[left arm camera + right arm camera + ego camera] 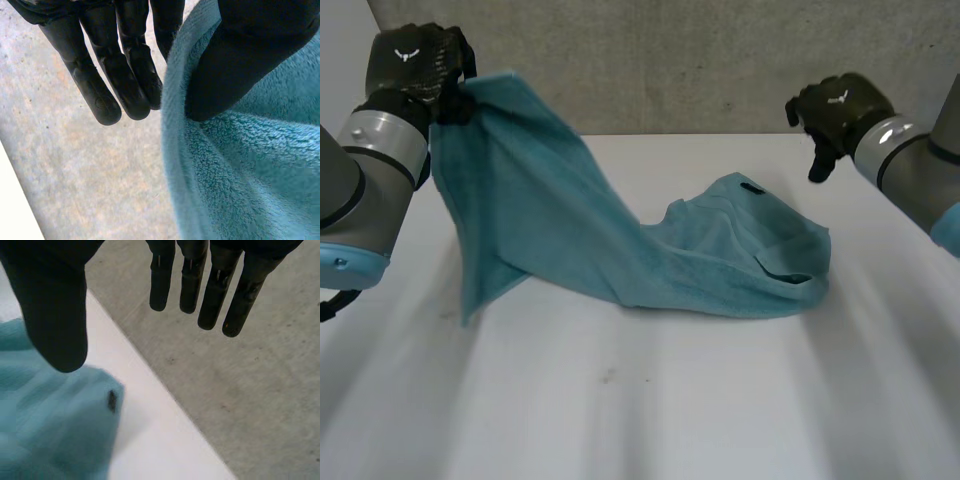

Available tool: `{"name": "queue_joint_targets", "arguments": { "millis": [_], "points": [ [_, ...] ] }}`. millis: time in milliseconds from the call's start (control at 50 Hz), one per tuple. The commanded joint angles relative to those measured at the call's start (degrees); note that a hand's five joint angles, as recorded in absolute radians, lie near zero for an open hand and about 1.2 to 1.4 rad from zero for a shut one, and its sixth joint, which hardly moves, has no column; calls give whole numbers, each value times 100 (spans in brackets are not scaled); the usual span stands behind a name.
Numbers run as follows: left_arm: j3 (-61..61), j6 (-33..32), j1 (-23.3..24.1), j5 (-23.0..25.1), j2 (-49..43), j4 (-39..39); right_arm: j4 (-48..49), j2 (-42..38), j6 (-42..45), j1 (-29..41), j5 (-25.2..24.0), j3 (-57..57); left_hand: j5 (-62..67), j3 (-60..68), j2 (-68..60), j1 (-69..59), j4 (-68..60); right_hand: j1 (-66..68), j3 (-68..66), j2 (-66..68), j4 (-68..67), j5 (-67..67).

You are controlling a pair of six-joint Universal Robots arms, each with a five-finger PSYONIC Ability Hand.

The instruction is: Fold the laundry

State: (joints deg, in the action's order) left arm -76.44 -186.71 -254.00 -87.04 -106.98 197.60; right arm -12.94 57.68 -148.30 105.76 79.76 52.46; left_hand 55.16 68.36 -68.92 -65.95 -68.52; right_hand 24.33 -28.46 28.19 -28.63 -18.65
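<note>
Towel of teal terry cloth (pixel 620 250), hanging from the air down to a white table (pixel 670 400). The left hand (pixel 420 60) pinches one corner between thumb and fingers and holds it high. The rest slopes down and lies bunched on the table. The right hand (pixel 835 105) hovers empty, fingers straight, near the far corner bearing a small black tag (pixel 752 187). Soft, light and limp, the towel will likely sag, so that tagged corner looks the best grasp.
</note>
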Motion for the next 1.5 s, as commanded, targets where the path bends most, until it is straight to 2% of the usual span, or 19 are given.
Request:
{"name": "queue_joint_targets", "arguments": {
  "millis": [20,200,400,680,720,740,760,780,800,900,940,960,1000,1060,1140,1220,1300,1460,1500],
  "points": [
    [-1328,-40,35,38,721,120,-218,156,21,94,-118,1249,1484,1164,-1108,-1405,-1148,375,37,-11,55,57],
    [-2112,-49,-97,38,995,332,-323,297,450,41,-513,2268,1484,1164,-1108,-1405,-1148,409,4,23,21,23],
    [-2753,-23,-528,73,1592,341,-376,-10,654,-46,-382,2339,1484,1164,-1108,-1405,-1148,661,-248,275,-231,-229],
    [-2947,-14,-563,64,1759,332,107,-389,680,-64,-109,2304,1484,1164,-1108,-1405,-1148,1435,-1022,1049,-1005,-1003],
    [-2956,-14,-572,64,1759,332,169,-467,689,-73,-109,2321,1484,1164,-1108,-1405,-1148,2704,-2291,2318,-2274,-2272],
    [-2956,-14,-572,64,1751,332,169,-468,689,-73,-109,2321,1484,1164,-1108,-1405,-1148,2713,-2301,2327,-2283,-2281],
    [-2956,-14,-572,64,1750,332,213,-503,689,-91,-118,2321,1484,1164,-1108,-1405,-1148,4545,-4133,4159,-4115,-4113],
    [-2956,-14,-572,64,1750,332,300,-494,689,-108,-109,2321,1484,1164,-1108,-1405,-1148,5557,-5144,5171,-5127,-5125],
    [-2956,-14,-589,64,1750,332,301,-494,689,-108,-109,2321,1484,1164,-1108,-1405,-1148,5567,-5154,5181,-5137,-5135],
    [-2939,-5,-642,73,1794,288,679,130,671,-196,75,2435,1484,1164,-1108,-1405,-1148,5567,-5154,5181,-5137,-5135],
    [-2939,-14,-677,73,1873,279,723,987,662,-336,268,2514,1484,1164,-1108,-1405,-1148,5567,-5154,5181,-5137,-5135],
    [-2939,-14,-730,73,1969,279,723,991,662,-337,269,2515,1484,1164,-1108,-1405,-1148,5567,-5154,5181,-5137,-5135],
    [-2921,-14,-791,73,2022,279,470,1560,680,-442,304,2532,1484,1164,-1108,-1405,-1148,5567,-5154,5181,-5137,-5135],
    [-2895,-23,-914,82,2076,210,178,1747,733,-460,304,2506,1484,1164,-1108,-1405,-1148,5567,-5154,5181,-5137,-5135],
    [-2895,-32,-994,126,2058,42,-909,2185,1065,-731,260,2541,1484,1164,-1108,-1405,-1148,5567,-5154,5181,-5137,-5135],
    [-2921,-41,-1117,415,1901,-361,-1631,2055,1662,-768,312,2821,1484,1164,-1108,-1405,-1148,5567,-5154,5181,-5137,-5135],
    [-2921,-67,-1108,548,1390,-503,-1765,1722,2015,-768,304,2997,1484,1164,-1108,-1405,-1148,5567,-5154,5181,-5137,-5135],
    [-2402,-84,-959,565,204,-591,-1169,799,1929,-750,549,2429,1484,1164,-1108,-1405,-1148,5567,-5154,5181,-5137,-5135],
    [-1791,-76,-889,530,-260,-556,-938,604,1814,-732,664,2119,1484,1164,-1108,-1405,-1148,5567,-5154,5181,-5137,-5135]
  ]
}}
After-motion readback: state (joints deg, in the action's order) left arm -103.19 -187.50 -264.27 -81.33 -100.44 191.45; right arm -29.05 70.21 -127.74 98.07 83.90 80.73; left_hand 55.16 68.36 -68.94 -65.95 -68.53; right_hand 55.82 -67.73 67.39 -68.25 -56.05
